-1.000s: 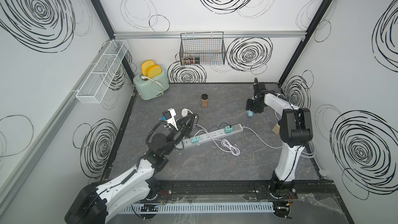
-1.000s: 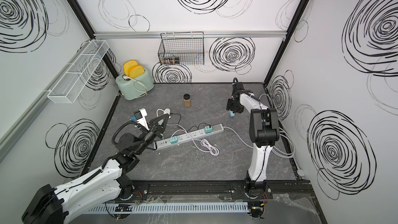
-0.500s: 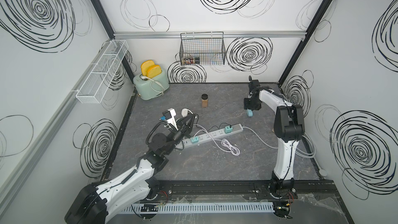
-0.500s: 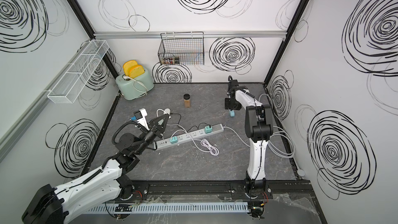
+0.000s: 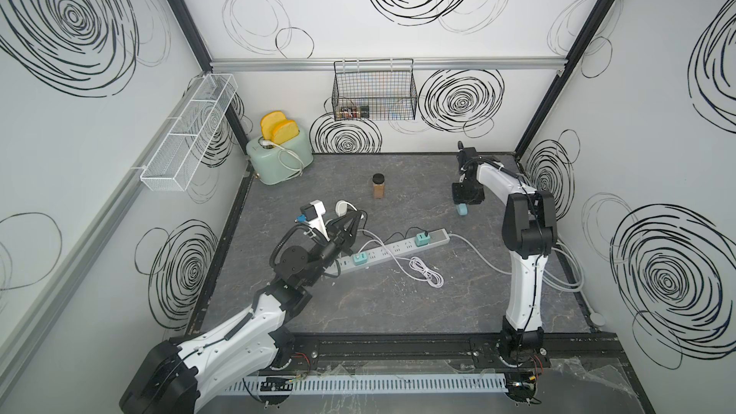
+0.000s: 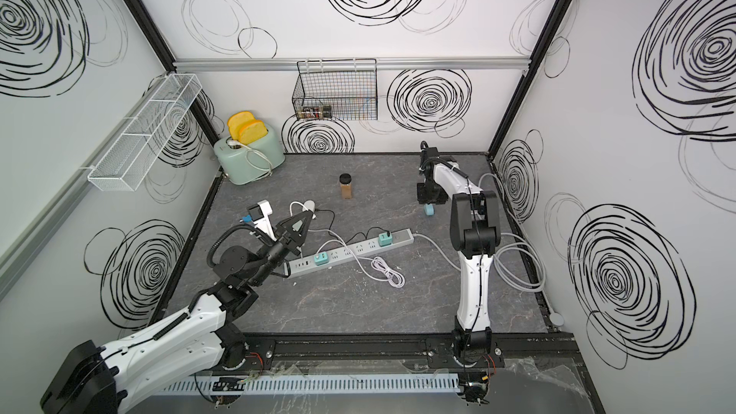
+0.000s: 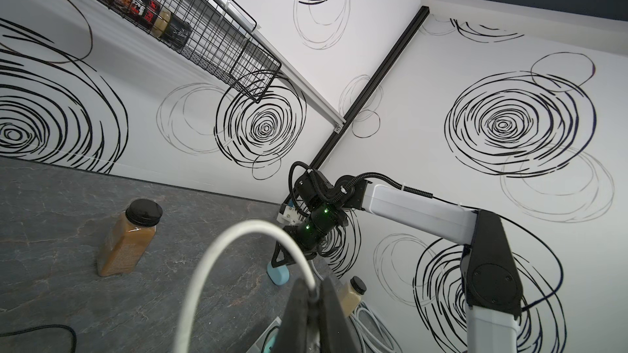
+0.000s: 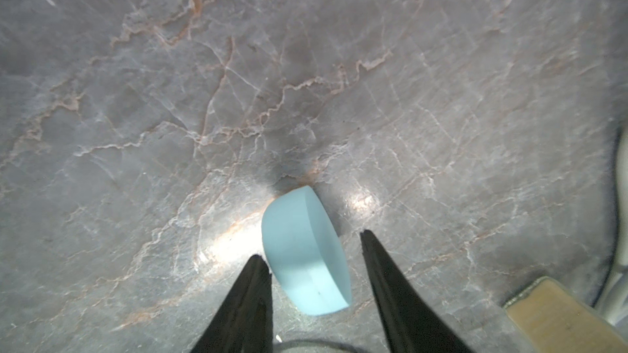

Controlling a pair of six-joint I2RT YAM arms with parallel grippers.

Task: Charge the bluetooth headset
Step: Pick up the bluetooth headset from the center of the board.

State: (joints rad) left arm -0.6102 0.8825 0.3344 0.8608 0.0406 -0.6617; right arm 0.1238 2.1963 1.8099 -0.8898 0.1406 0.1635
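Pale-blue rounded plastic headset case [image 8: 306,252] sits on the grey marbled desk [image 8: 204,62] | right fingers [image 8: 387,283] spread astride it, one tip touching its edge, the other clear, nothing gripped, looks lined up to pinch | left fingers [image 7: 300,320] clenched on thin white charging cable [image 7: 253,225], likely kept ready for plugging in.

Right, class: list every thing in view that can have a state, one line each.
left gripper, shut on the white cable
right gripper, open, fingers either side of the blue headset case
blue headset case, resting on the table, no cable attached
power strip, two teal adapters plugged in
spice jar, upright, capped
toaster, two bread slices raised
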